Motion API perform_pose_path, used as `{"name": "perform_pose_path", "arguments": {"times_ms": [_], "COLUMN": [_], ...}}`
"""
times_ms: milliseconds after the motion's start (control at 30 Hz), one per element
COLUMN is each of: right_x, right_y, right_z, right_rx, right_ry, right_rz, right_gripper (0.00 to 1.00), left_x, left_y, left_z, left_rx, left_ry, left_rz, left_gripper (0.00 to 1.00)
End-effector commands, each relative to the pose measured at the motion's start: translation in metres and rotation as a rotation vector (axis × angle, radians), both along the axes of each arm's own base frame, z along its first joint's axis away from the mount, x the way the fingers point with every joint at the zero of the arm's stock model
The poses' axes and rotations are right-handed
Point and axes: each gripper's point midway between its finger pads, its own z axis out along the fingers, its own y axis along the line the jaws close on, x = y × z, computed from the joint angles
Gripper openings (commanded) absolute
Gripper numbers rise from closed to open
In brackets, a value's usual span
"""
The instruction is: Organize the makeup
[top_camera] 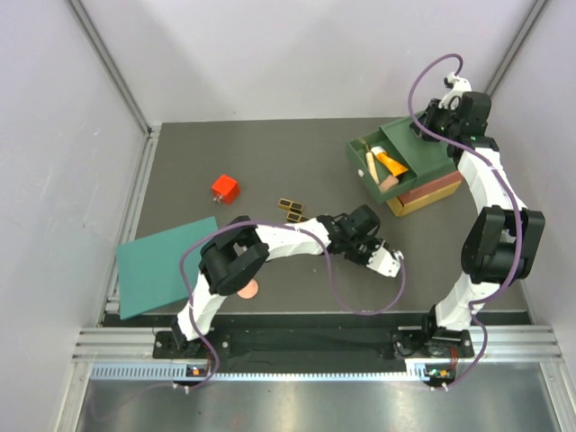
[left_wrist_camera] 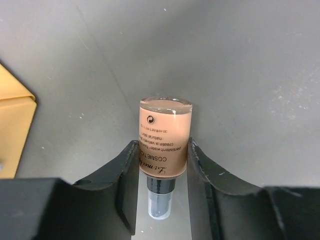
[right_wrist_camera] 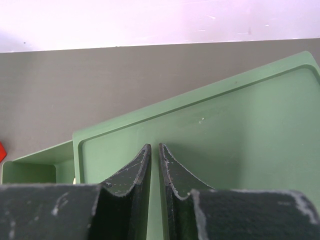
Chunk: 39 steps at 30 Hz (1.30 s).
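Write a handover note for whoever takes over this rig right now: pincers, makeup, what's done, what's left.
Left pincer: shut on the beige glass bottle with a black cap, down at the table right of centre.
Right pincer: nearly shut, empty, over the green top of the stacked drawer box.
Done: the orange tube with a white cap and the cream stick lie in the open green drawer.
Left: bring the bottle to the drawer. The black-gold palette and the copper disc lie out on the table.

Robot lab work cell, bare white panel walls [top_camera: 297,54], aluminium base rail [top_camera: 513,342], dark grey tabletop [top_camera: 270,162].
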Motion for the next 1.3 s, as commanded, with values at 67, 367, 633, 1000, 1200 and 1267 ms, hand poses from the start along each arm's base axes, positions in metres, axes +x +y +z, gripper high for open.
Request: {"name": "perform_pose_path", "arguments": {"times_ms": [67, 367, 633, 1000, 1200, 1267], "right_x": [-0.079, -0.077, -0.076, -0.074, -0.074, -0.074], "right_y": [0.006, 0.006, 0.006, 0.007, 0.007, 0.007], "right_z": [-0.131, -0.131, -0.134, -0.136, -0.136, -0.136], "right_rx": [0.018, 0.022, 0.024, 0.028, 0.03, 0.029], "right_ry": [0.528, 0.53, 0.536, 0.541, 0.543, 0.542], "right_rz": [-0.002, 0.0, 0.0, 0.006, 0.008, 0.009], "right_gripper": [0.13, 0.13, 0.13, 0.13, 0.13, 0.13], "left_x": [-0.006, 0.007, 0.018, 0.064, 0.096, 0.102], "left_y": [0.027, 0.003, -0.029, -0.041, -0.036, -0.037], "left_z": [0.004, 0.074, 0.177, 0.285, 0.322, 0.334], "left_rx": [0.127, -0.047, -0.372, -0.809, -0.985, -1.009], "left_ry": [0.059, 0.059, 0.018, 0.169, 0.237, 0.23], "left_rz": [0.048, 0.162, 0.184, 0.254, 0.3, 0.298], "left_gripper": [0.0, 0.0, 0.0, 0.0, 0.0, 0.0]}}
